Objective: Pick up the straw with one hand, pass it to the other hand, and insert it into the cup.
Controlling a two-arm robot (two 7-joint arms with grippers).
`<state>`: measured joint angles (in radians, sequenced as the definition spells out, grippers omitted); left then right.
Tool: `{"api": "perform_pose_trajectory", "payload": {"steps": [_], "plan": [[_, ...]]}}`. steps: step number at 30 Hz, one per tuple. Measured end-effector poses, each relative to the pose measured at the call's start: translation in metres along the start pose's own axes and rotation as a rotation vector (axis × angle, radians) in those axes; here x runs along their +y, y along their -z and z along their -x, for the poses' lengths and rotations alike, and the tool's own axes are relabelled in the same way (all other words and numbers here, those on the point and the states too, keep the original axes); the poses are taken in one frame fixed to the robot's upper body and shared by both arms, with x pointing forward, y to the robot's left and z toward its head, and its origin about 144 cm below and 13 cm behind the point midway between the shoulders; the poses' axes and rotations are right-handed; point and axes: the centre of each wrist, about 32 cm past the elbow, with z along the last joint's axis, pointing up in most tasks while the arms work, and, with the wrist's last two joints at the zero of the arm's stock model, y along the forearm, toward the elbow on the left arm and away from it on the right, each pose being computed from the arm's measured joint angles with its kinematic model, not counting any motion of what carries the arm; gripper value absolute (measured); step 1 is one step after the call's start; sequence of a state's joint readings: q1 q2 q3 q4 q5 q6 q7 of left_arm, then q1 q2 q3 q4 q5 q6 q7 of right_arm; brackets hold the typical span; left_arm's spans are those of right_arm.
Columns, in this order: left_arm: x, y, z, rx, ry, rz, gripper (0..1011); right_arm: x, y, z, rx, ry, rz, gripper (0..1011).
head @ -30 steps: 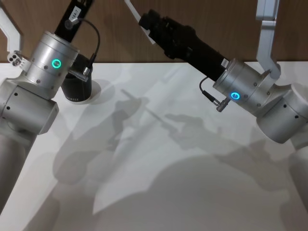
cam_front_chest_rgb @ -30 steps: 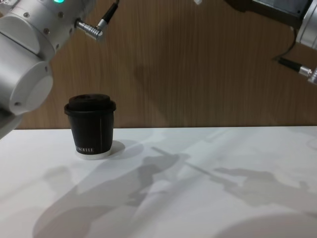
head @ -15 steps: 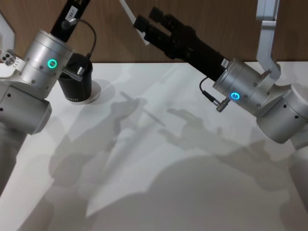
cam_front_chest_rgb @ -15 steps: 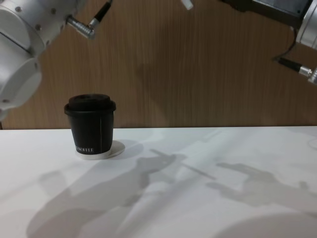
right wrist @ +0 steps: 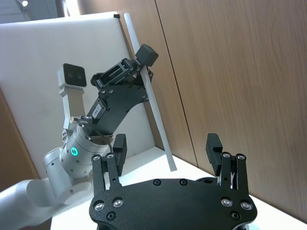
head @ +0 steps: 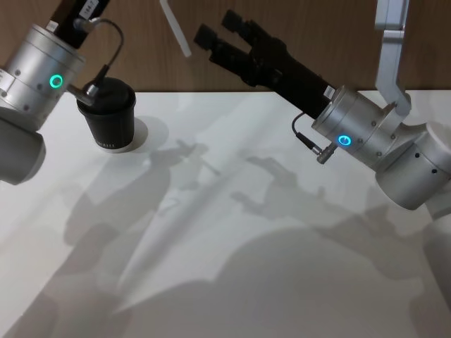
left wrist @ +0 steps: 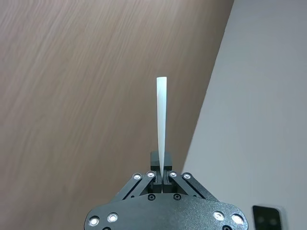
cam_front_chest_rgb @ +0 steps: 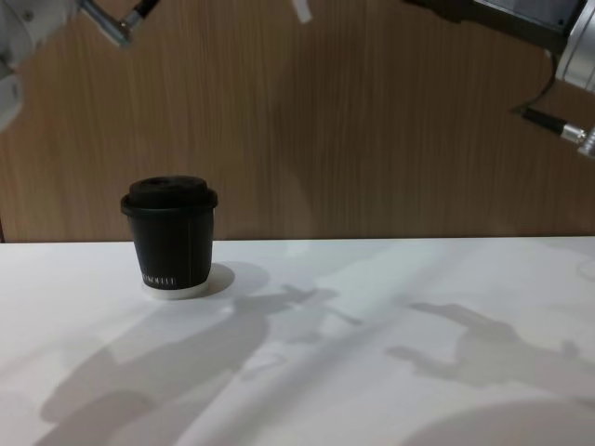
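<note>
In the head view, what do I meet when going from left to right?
Left arm's silver joint, cup, straw (held by the left gripper), open right gripper, right arm's silver joint.

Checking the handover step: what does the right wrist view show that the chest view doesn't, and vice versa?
Right wrist view, not chest: the left pincer shut on the thin white drinking straw, and the right pincer open, holding nothing. Chest view, not right wrist: a clear side-on look at the small black paper cup with domed lid, upright on the white table, no straw in it. Both: the straw, of which the chest view catches one end at its top edge, the table and the brown wood wall.
</note>
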<state>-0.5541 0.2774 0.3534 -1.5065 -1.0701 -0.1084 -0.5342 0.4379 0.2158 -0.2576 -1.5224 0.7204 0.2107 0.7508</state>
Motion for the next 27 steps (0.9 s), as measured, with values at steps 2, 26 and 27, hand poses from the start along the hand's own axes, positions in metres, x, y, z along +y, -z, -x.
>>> {"api": "perform_pose_trajectory", "payload": {"steps": [2, 26, 27], "plan": [[0.0, -0.004, 0.001, -0.042, -0.007, -0.009, 11, 0.0, 0.0, 0.0, 0.0, 0.0, 0.0, 1001], [0.016, -0.034, 0.003, -0.444, -0.168, -0.114, 11, 0.0, 0.0, 0.0, 0.0, 0.0, 0.0, 1001], [0.017, -0.034, 0.003, -0.454, -0.175, -0.117, 11, 0.0, 0.0, 0.0, 0.0, 0.0, 0.0, 1001]]}}
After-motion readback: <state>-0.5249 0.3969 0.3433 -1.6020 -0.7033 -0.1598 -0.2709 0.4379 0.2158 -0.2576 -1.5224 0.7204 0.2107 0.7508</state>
